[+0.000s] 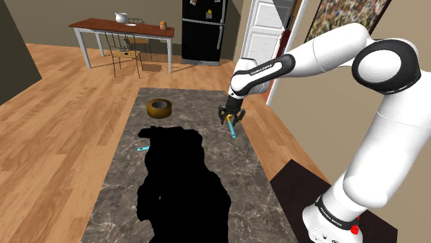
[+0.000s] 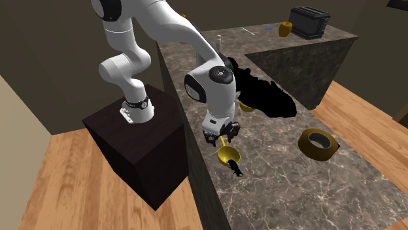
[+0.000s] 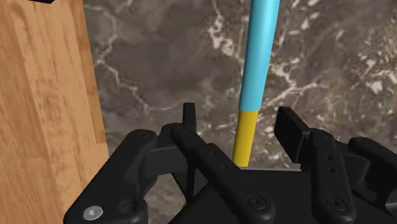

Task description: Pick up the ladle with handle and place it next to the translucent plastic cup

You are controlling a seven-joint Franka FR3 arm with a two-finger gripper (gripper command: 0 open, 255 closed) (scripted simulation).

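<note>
The ladle (image 2: 228,155) lies flat on the dark marble counter (image 2: 281,189), close to the edge beside the stand. It has a yellow bowl and a yellow shaft (image 3: 245,137) that runs into a light blue handle (image 3: 261,51). The blue handle (image 1: 233,130) pokes out just below my gripper in the shoulder view. My black gripper (image 3: 238,124) is down over the shaft, one finger on each side. The fingers (image 3: 189,118) stand apart with a gap to the shaft on both sides, so nothing is clasped. From the other cameras, my gripper (image 1: 230,117) (image 2: 222,136) hangs straight down over the ladle.
A brown tape roll (image 1: 159,108) (image 2: 318,142) lies farther along the counter. A large black area (image 1: 179,186) (image 2: 261,91) covers the counter's middle. A small blue item (image 1: 143,148) lies beside it. A toaster (image 2: 308,21) and a yellow cup (image 2: 285,29) stand on another counter. The wooden floor (image 3: 44,95) drops off right past the edge.
</note>
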